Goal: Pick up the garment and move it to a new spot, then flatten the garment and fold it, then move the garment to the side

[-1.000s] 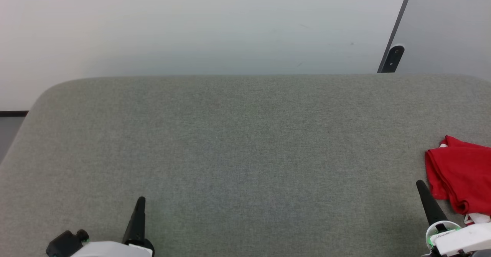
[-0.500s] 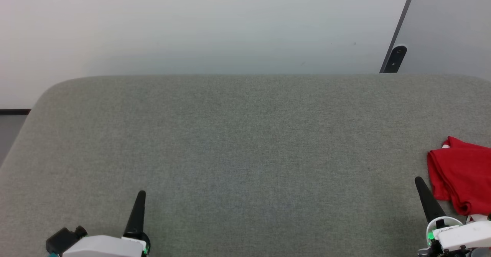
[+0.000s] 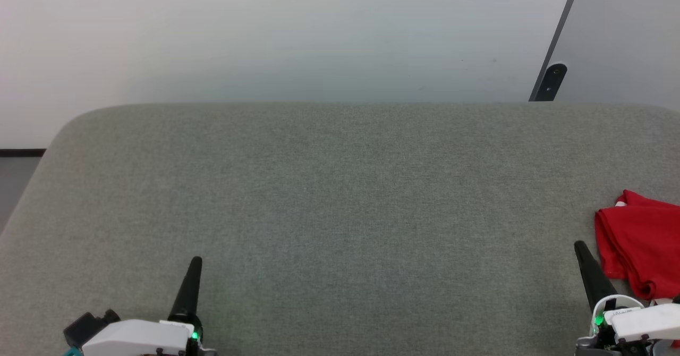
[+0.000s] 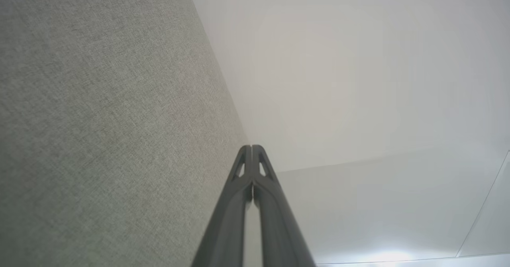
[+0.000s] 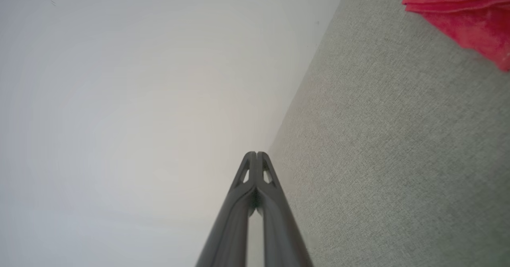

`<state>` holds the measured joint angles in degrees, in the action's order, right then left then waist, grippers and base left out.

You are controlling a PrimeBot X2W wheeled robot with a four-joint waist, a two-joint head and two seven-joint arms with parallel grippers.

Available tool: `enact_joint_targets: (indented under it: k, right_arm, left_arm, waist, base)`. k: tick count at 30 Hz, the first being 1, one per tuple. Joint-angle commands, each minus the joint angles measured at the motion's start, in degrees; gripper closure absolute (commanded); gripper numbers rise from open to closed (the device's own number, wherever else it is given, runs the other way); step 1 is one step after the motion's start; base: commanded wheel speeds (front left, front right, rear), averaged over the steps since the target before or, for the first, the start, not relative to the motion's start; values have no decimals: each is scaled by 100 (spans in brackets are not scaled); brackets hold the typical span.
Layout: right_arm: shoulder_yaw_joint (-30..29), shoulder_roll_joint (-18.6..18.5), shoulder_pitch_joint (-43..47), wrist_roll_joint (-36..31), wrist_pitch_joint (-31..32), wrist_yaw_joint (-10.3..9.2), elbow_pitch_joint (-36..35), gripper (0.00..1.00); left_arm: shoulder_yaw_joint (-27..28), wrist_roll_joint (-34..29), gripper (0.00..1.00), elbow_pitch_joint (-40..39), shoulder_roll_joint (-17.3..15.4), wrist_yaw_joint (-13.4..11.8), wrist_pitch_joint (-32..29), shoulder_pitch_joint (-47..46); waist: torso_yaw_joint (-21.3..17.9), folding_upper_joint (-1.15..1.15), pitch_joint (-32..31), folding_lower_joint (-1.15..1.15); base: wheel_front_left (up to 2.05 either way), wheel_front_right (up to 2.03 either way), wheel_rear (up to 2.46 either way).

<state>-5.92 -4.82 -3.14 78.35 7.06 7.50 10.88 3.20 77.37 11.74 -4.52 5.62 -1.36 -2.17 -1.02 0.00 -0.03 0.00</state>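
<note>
Since one second ago, both grippers stand a little higher up the head view. The whole picture has also slid slightly, so the camera has moved. The garment keeps its place on the cloth.

Item 1. Left gripper (image 3: 195, 263), lower left of the head view. Fingers are pressed together into one dark spike and hold nothing. A white housing with a green light sits behind them.

Item 2. Right gripper (image 3: 580, 247), lower right. Fingers are likewise pressed together and empty, and stand just beside the garment's near left edge.

Item 3. Garment (image 3: 643, 239), at the right edge of the head view and partly cut off by it.
- Plain red cloth, bunched and doubled over, with a rolled fold along its left and lower sides.
- A small scrap of white shows at its top corner and another below it.
- No print or lettering can be made out.

Item 4. Grey fabric surface (image 3: 329, 186), broad, with rounded far corners. It carries the garment.

Item 5. Pale wall (image 3: 265, 37), behind the surface. At far right are a slanting dark bar (image 3: 555, 77) and a grey panel (image 3: 632, 32).

Views compared.
- Each wrist view shows its own two fingertips meeting with no gap, which the head view cannot resolve.
- The right wrist view catches a red corner of the garment in layered folds at its upper right.
- The left wrist view has cloth and wall alone.
</note>
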Motion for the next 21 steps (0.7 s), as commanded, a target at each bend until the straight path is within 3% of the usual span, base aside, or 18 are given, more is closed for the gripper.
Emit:
enact_joint_targets:
  k: [1,21]
  right_arm:
    - [-28,15,-125,113,-15,-1,-10,100]
    - [-54,122,-243,874,-44,-1,188,100]
  left_arm:
    - [30,106,100,-11,-6,59,-28,-105]
    - [165,961,100,133,61,147,-276,-289]
  waist:
    - [3,0,1,0]
    - [56,0,11,0]
  base:
    - [0,0,0]
    - [0,0,0]
